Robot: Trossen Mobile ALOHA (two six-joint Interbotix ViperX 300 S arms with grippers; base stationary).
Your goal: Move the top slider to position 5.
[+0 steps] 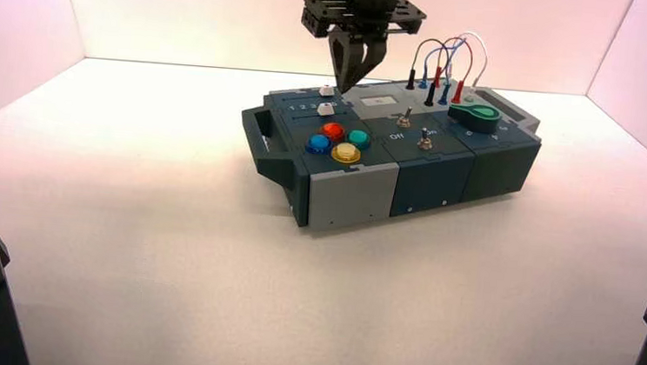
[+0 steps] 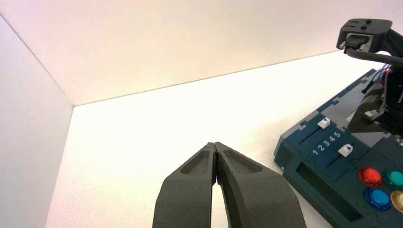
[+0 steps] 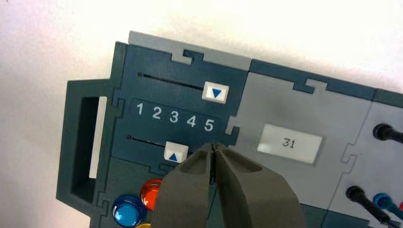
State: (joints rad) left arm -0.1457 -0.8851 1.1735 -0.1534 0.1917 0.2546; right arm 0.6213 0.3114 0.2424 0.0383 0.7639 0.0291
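Note:
The top slider (image 3: 215,91) is a white knob with a blue triangle, standing at the end of its slot just above the printed 5 (image 3: 209,125). It also shows in the high view (image 1: 326,90) and the left wrist view (image 2: 323,123). The second slider knob (image 3: 175,155) stands below the 3. My right gripper (image 3: 215,146) is shut and empty, with its tips just below the 5, beside the second knob; in the high view it (image 1: 352,78) hangs over the box's far side. My left gripper (image 2: 215,144) is shut and empty over bare table, well away from the box (image 2: 304,166).
Round red (image 1: 333,131), blue (image 1: 318,143), green (image 1: 358,138) and yellow (image 1: 345,153) buttons sit near the sliders. Two metal toggle switches (image 1: 404,117), a green knob (image 1: 475,116) and plugged wires (image 1: 442,70) lie further right. A white label reads 31 (image 3: 288,143).

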